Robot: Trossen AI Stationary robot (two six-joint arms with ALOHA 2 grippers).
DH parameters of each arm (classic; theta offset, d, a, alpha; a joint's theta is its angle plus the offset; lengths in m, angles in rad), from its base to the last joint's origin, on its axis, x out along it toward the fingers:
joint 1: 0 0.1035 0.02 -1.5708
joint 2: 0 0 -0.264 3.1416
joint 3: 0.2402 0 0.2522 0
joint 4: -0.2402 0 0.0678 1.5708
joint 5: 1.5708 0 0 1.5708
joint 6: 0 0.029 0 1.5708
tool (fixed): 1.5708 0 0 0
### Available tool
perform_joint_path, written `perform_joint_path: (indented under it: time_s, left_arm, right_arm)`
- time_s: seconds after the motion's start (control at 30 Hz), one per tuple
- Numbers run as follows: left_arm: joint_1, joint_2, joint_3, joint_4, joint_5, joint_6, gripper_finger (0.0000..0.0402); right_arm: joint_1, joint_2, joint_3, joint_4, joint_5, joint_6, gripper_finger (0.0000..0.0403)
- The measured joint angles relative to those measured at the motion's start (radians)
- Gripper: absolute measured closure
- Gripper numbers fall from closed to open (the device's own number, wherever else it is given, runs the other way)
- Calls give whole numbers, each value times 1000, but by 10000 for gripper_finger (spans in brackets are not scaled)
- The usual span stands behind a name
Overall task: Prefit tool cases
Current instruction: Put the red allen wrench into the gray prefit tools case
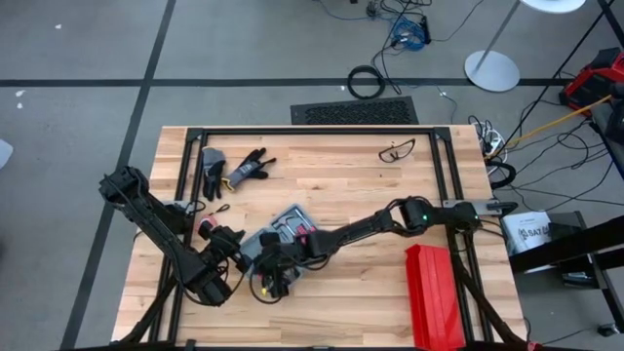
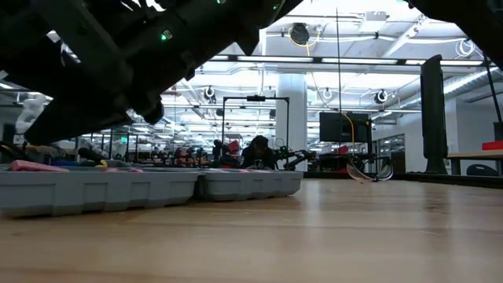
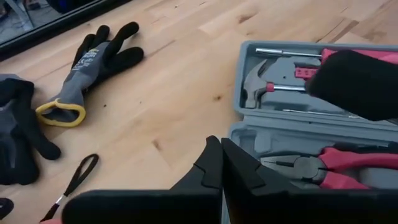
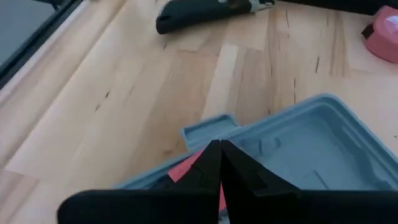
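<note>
Arms are meeting overhead at the tool case [image 1: 283, 232], lying open near the table's [image 1: 370, 185] middle, a little left. Low down, its grey wall and tool handles above the rim are showing. Left gripper [image 3: 222, 163] is hovering pinched shut, empty, beside pliers [image 3: 336, 165] and hammer [image 3: 261, 78]. Right gripper [image 4: 219, 155] is likewise closed, empty, over the lid. No writing is reading clearly.

Robotics lab / open workshop floor. Butcher-block wood surface [image 1: 331, 195] on a black metal frame, grey concrete floor [image 1: 78, 58] with dark taped lines. Loose cables [image 1: 405, 29] past the far edge, a floor vent [image 1: 354, 112] just behind it, a white stand base [image 1: 491, 70] near the far right corner. Low view: exposed ceiling with strip lights [image 2: 330, 59], white columns [image 2: 291, 118], a monitor [image 2: 344, 126], more rigs, a person [image 2: 257, 153] seated at a bench.
</note>
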Motion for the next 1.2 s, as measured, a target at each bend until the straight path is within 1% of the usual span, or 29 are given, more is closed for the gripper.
perform_joint_path:
  time_s: [0.2, 0.53, 0.67, 0.8, 0.9, 0.97, 1.07, 1.2]
  left_arm:
    - [0, 0, -5, 8, -5, -31, 401]
    - [-11, 0, -14, 40, 1, -51, 401]
    - [-10, 0, -14, 90, 1, -44, 401]
    - [-11, 6, -14, 153, 0, -20, 401]
    - [-10, 30, -14, 212, 19, 5, 401]
    - [-11, 59, -14, 236, 50, 8, 401]
    - [-11, 116, -14, 239, 98, -28, 401]
    - [-11, 198, -14, 240, 115, -52, 401]
  right_arm:
    - [-6, 12, 0, -2, -33, 16, 403]
    - [-10, 51, 3, 5, -31, 53, 403]
    - [-11, 48, 2, -2, 5, 42, 403]
    - [-24, 45, 3, -46, 32, 51, 403]
    - [-25, 33, 1, -51, 44, 44, 403]
    - [-22, 21, 0, -71, 77, 28, 403]
    - [-12, -10, -4, -138, 118, 3, 403]
    - [-13, -21, -5, -195, 117, 3, 403]
